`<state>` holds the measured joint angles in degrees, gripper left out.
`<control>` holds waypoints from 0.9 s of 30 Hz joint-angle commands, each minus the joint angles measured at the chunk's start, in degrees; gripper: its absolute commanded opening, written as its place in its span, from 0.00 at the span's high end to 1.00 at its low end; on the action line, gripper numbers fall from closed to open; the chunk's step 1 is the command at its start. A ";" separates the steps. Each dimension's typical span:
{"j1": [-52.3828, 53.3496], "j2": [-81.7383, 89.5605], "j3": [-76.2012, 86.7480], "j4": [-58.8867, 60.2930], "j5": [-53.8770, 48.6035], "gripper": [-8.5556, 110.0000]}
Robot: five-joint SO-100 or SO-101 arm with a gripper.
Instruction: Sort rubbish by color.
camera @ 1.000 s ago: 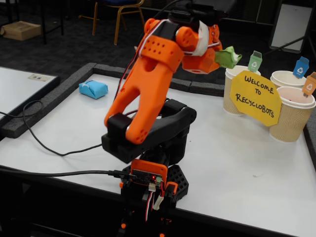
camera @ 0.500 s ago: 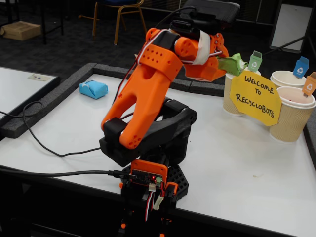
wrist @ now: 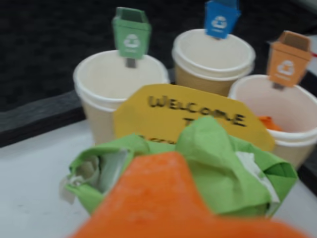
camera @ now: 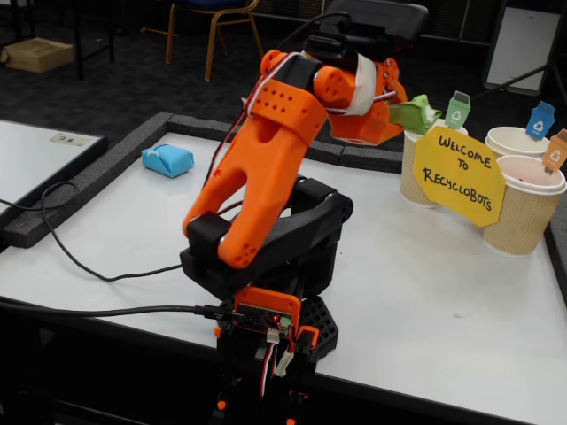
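Note:
My orange gripper (camera: 409,111) is shut on the light green paper bundle (wrist: 218,168), held in the air just in front of the cups; the bundle also shows in the fixed view (camera: 415,114). In the wrist view an orange finger (wrist: 163,198) covers the bundle's lower middle. The cup with the green tag (wrist: 119,84) stands just beyond, at the left of the wrist view, and shows behind the sign in the fixed view (camera: 412,173). The light blue bundle (camera: 167,160) lies on the table at the far left of the fixed view.
A yellow "Welcome to Recyclobots" sign (camera: 457,173) leans against the cups. The blue-tag cup (wrist: 214,57) and the orange-tag cup (wrist: 287,114), which holds something orange, stand to the right. Black foam edging (camera: 80,181) borders the white table. A cable (camera: 80,257) runs across the left.

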<state>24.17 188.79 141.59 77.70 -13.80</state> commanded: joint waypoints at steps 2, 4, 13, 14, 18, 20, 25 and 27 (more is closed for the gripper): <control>-5.01 -1.14 -4.04 -1.76 -1.49 0.93; -5.36 -4.57 -5.63 -1.93 -1.49 0.93; -4.31 -32.61 -23.64 -6.33 -1.49 0.93; -4.48 -34.98 -25.58 -6.94 -1.49 0.93; -5.63 -46.05 -34.80 -7.56 -1.49 0.93; -5.89 -53.09 -39.99 -7.56 -1.49 0.93; -6.15 -68.29 -50.19 -7.56 -1.58 0.93; -6.42 -72.95 -53.26 -7.73 -2.29 0.93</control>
<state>19.34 122.34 100.55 71.98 -14.06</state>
